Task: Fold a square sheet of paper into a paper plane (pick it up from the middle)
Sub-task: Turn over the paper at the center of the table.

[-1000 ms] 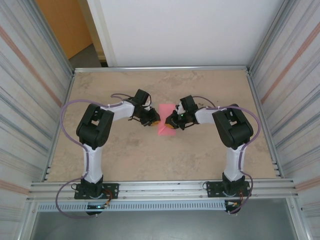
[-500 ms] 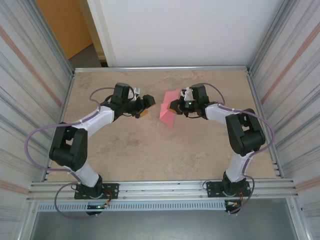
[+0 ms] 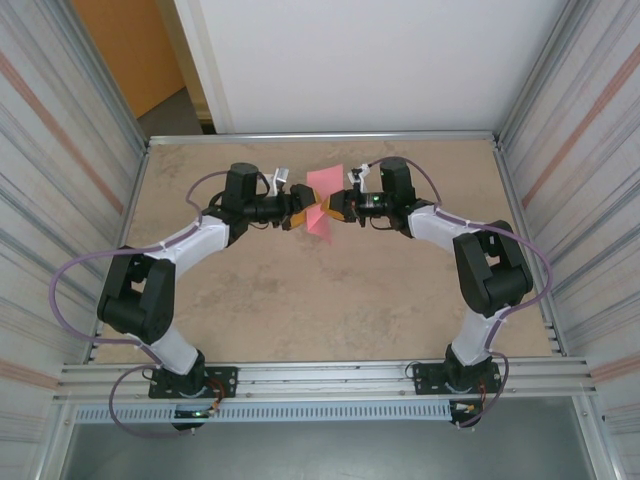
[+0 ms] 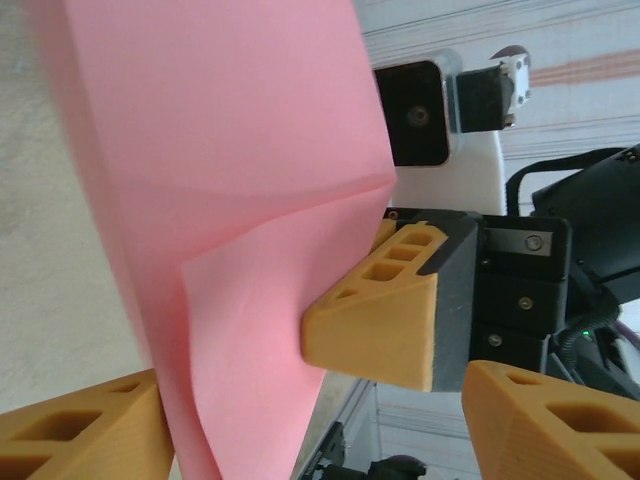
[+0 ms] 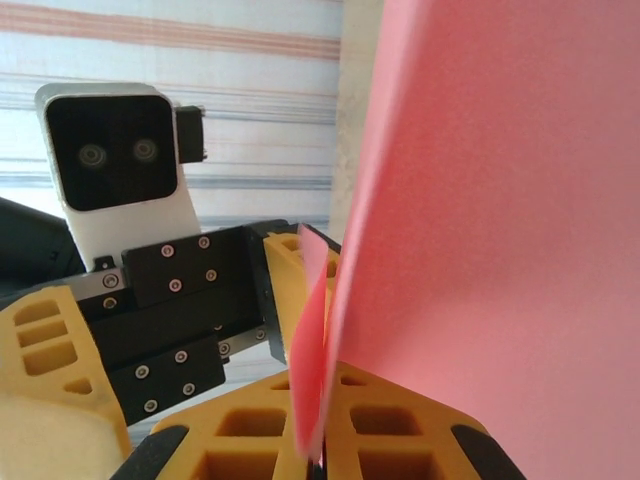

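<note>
Paper sheet point(image 4: 220, 150), thin, pink, softly creased

The counter point(image 3: 330, 310) is a beige, mottled, stone-look slab with a silver metal rail point(image 3: 330, 378) running along the near edge. The ribbed left wall point(image 3: 50, 150) and right wall point(image 3: 590, 150) each have faint reddish stripes. There's a plain white panel point(image 3: 380, 60) at the back and an orange board point(image 3: 125, 50) off in the far left corner.
</note>
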